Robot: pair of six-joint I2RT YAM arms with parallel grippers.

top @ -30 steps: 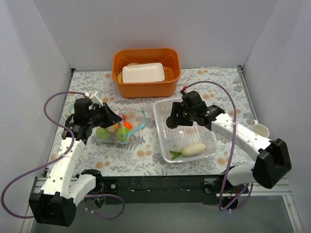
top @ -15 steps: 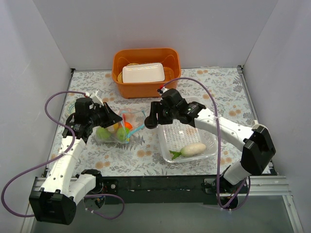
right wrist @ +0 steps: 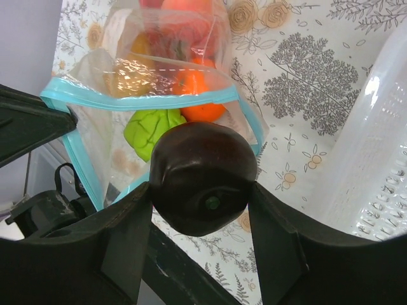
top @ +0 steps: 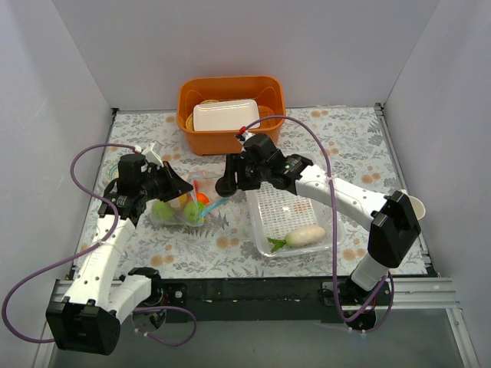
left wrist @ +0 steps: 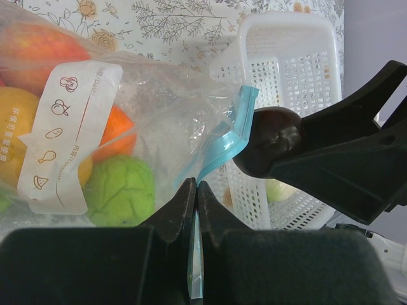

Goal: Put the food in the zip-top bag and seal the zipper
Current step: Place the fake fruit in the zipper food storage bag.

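The clear zip-top bag (top: pixel 188 201) lies left of centre, holding green apples (left wrist: pixel 121 190), an orange (right wrist: pixel 202 95) and other fruit. My left gripper (left wrist: pixel 196 184) is shut on the bag's blue-teal zipper strip (left wrist: pixel 222 143) and holds the mouth open. My right gripper (right wrist: pixel 202 190) is shut on the dark purple fruit (right wrist: pixel 202 178) just at the bag's mouth; that fruit also shows in the left wrist view (left wrist: pixel 270 141). The white radish (top: pixel 303 235) lies in the white mesh basket (top: pixel 261 172).
An orange tub (top: pixel 230 138) with a white tray inside stands at the back centre. A white cup (top: pixel 413 205) sits near the right edge. Grey walls close in both sides.
My right gripper has carried the dark purple fruit leftward from over the basket to the bag's mouth. The left gripper has stayed put on the zipper strip.
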